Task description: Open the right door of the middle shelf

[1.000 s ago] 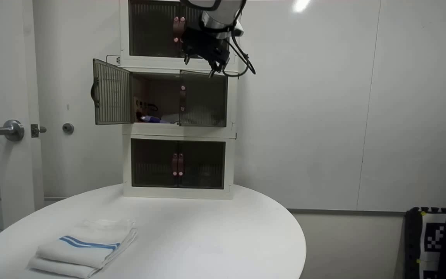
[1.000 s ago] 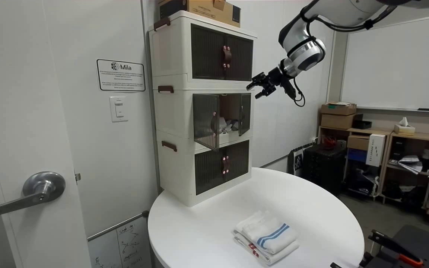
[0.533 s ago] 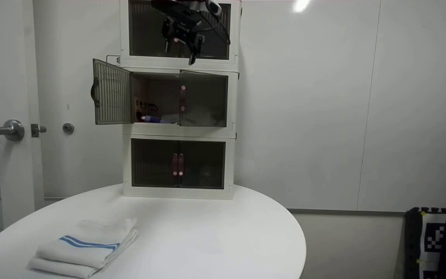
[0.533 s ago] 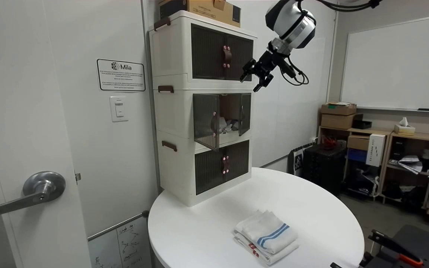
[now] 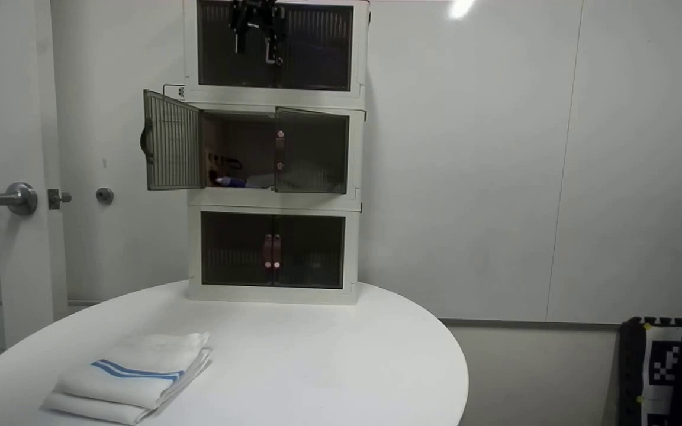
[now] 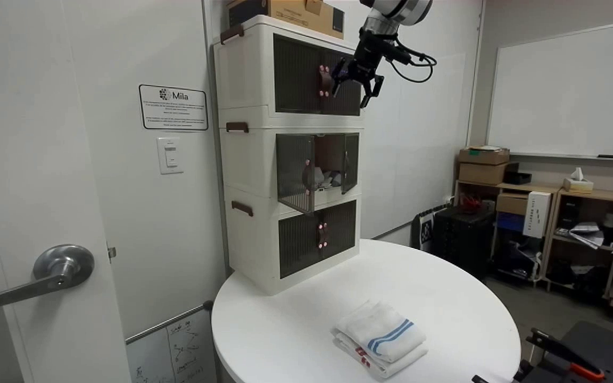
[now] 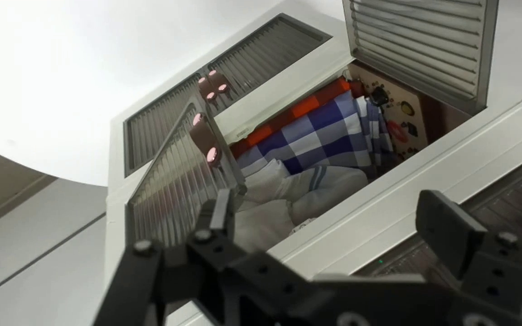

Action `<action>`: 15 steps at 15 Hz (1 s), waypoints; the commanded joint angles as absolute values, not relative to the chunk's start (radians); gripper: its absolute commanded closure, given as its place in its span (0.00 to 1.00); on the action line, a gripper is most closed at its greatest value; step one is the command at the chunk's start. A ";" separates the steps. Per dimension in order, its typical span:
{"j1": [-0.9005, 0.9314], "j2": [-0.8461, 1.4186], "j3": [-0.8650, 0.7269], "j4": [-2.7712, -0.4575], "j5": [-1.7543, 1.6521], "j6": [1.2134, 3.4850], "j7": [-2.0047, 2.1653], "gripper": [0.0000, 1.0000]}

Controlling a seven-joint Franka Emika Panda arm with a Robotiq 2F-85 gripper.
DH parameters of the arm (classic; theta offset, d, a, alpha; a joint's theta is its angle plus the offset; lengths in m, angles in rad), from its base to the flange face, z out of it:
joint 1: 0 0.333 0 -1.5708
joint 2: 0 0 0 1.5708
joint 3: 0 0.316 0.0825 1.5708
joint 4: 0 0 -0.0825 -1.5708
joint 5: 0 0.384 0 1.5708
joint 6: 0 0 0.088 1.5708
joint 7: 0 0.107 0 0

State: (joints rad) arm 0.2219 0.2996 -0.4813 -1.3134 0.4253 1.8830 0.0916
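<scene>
Wrist view shows the gripper (image 7: 329, 210) spread wide and empty near the ajar right door (image 7: 177, 188), probably placed to hook its free edge and pull.

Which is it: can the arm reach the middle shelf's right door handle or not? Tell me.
Probably yes: the right door stands ajar, its handle is exposed, and nothing visible lies between it and the open claw, which would need to descend.
</scene>
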 commanded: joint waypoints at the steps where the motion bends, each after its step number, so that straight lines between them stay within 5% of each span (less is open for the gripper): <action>1: 0.085 0.406 -0.303 -1.166 0.255 1.839 0.280 0.00; 8: -0.022 0.530 -0.196 -1.086 0.105 1.807 0.427 0.00; 15: -0.007 0.570 -0.275 -1.075 0.107 1.919 0.416 0.00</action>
